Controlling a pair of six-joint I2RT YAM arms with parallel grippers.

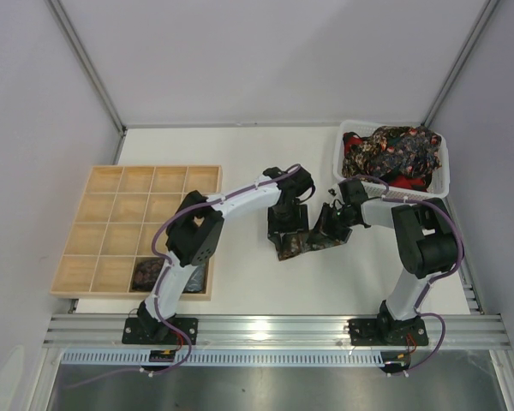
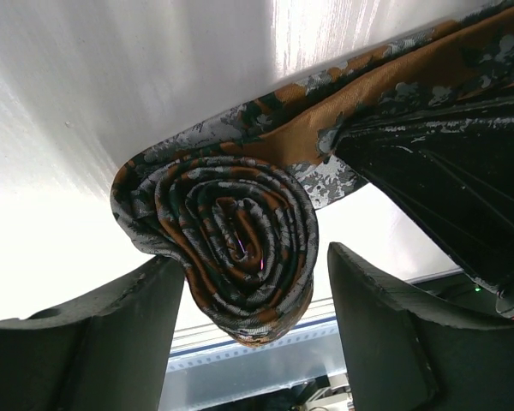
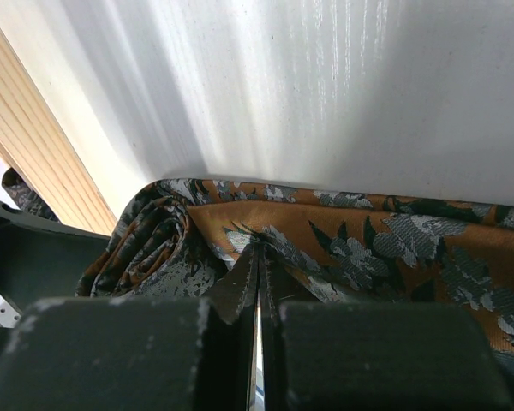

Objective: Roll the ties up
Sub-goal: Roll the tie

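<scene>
A brown, black and grey patterned tie (image 1: 306, 241) lies on the white table between my two grippers. In the left wrist view its rolled end is a tight coil (image 2: 236, 240), and the flat length (image 2: 428, 77) runs off to the upper right. My left gripper (image 2: 250, 287) is open with the coil between its fingers; the right finger stands apart from it. In the top view this gripper (image 1: 287, 221) is over the tie's left end. My right gripper (image 3: 259, 257) is shut, pinching the tie's flat fabric (image 3: 385, 248) next to the coil (image 3: 146, 244). It is to the right (image 1: 332, 216).
A white mesh basket (image 1: 440, 175) at the back right holds several loose ties (image 1: 392, 150). A pale wooden grid tray (image 1: 111, 210) stands at the left, with one dark coiled tie (image 1: 146, 274) in a front compartment. The tray's edge shows in the right wrist view (image 3: 34, 145).
</scene>
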